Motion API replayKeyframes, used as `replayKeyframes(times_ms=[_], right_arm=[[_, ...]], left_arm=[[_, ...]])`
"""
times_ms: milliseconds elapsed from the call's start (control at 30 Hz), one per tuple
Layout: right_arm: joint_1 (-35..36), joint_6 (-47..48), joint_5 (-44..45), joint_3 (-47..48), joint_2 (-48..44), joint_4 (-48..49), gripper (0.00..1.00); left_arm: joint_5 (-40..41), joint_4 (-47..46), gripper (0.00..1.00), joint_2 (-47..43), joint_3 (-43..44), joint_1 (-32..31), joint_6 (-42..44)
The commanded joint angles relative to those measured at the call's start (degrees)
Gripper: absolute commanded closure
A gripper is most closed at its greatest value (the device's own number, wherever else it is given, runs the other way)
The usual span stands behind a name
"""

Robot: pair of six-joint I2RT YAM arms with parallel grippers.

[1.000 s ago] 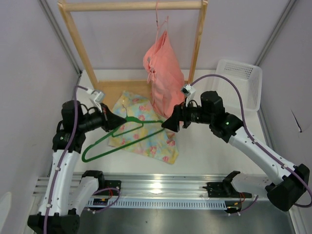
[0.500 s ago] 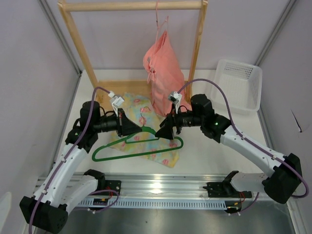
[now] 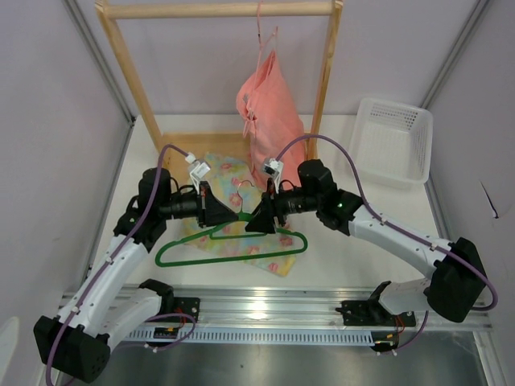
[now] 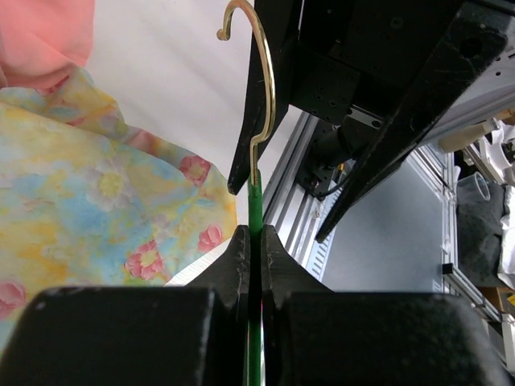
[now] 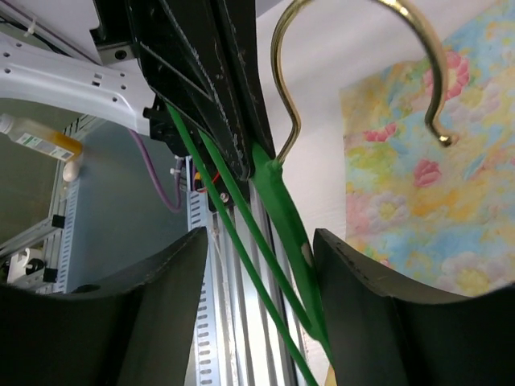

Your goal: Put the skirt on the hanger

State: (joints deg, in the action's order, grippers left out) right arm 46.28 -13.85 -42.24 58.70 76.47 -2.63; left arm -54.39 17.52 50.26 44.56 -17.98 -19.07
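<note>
Although the top view hides it, left tool point(image 4: 254, 235) pinches hanger point(image 4: 254, 203)

No readable text, no legible labels, brands, numbers or signs in any view

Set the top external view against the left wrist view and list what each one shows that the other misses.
Only the top external view: the wooden rack, the white basket, and the hanger's whole green triangle above the skirt. Only the left wrist view: the left gripper shut on the hanger's green neck, just under its gold hook. Both: the hanger, the flowered skirt, and the right gripper, its fingers spread open beside the hook.
</note>
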Motion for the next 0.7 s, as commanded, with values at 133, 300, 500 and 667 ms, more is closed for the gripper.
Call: replayKeyframes(times_ms=[133, 300, 500, 667], right_arm=[[0.9, -3.0, -0.2, -0.5, 0.7, 8.3, 0.48], [1.3, -4.1, -0.7, -0.8, 2.1, 9.3, 0.56], [1.4, -5.0, -0.6, -1.2, 3.4, 10.6, 0.65], [1.5, -5.7, -1.4, -1.4, 4.1, 11.2, 0.70]], left_arm=[[-1.2, -2.6, 1.00, -0.3, -0.1, -1.1, 0.3], [-1.1, -3.3, 1.00, -0.8, -1.1, -1.6, 0.1], [-1.0, -4.2, 1.00, -1.2, -1.8, -2.0, -0.2], [-0.3, -5.0, 1.00, -1.1, -1.8, -2.1, -0.5]])
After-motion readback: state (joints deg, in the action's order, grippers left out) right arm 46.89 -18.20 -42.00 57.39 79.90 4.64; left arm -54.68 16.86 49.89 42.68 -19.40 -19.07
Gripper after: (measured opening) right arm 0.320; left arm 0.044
